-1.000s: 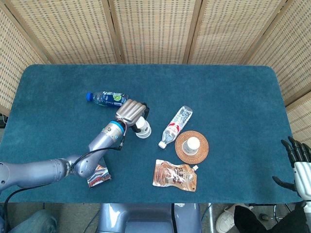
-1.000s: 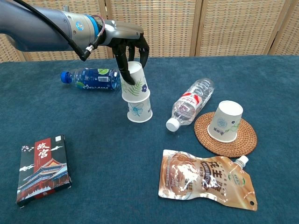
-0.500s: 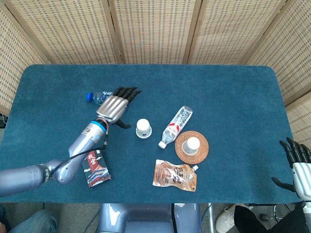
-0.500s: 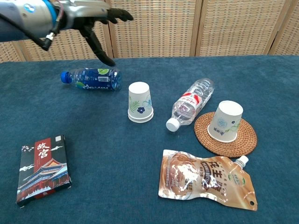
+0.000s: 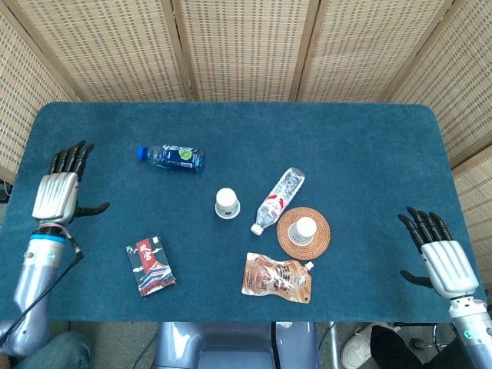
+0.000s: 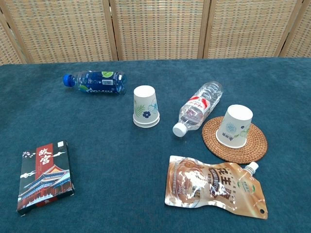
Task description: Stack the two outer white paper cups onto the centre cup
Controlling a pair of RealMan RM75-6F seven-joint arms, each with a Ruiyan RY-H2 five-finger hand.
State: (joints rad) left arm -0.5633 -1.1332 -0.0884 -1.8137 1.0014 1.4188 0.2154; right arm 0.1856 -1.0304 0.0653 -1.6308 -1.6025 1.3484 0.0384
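Left hand hangs at the worktop's left edge, fingers spread, grasping nothing. Right hand at the right edge, fingers also spread, empty. Both show in the head view only, well apart from the cups.

Stacked white cups stand upside down near the worktop middle, one nested over the other, two rims showing at the base. Single white cup upside down on a round woven coaster, to the right. Clear water bottle lies on its side between stack and coaster. Blue-cap bottle lies left and behind the stack. Brown drink pouch lies flat just in front of the coaster. Dark card box lies front left.
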